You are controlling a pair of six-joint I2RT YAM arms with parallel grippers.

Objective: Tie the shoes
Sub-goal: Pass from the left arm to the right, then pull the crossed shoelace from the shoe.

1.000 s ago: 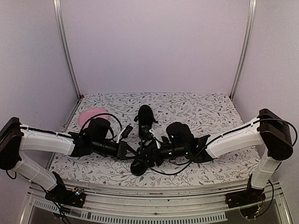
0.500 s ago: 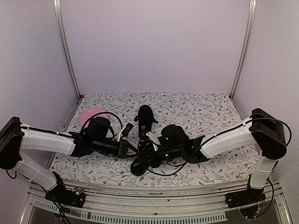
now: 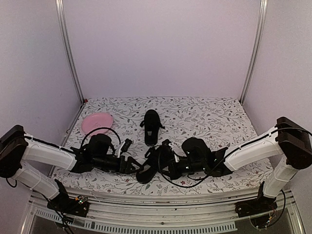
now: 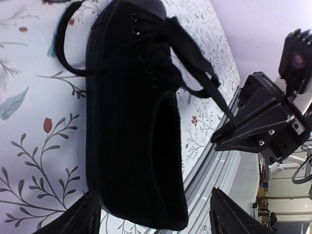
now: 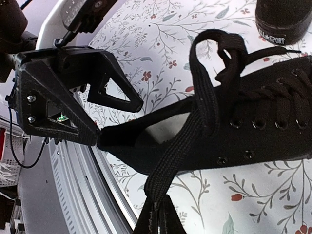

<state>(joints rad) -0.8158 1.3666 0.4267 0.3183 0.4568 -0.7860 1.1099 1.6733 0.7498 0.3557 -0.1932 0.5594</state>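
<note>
Knot-tightening step, lower centre: right tool [image 5: 157, 220] clamps the lace [image 5: 178, 151] of the near shoe [image 5: 263, 131]; left tool [image 4: 154, 210] stands wide and must regrip without slack.

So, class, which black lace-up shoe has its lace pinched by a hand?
The nearer black lace-up shoe; the right hand pinches its flat lace. The farther shoe lies untouched.

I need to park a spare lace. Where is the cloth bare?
Bare: the back right, from the far shoe to the right wall, and the strip between it and the pink plate. Crowded: front centre, where the left pincer and right pincer flank the near shoe, the right one pinching its lace.
</note>
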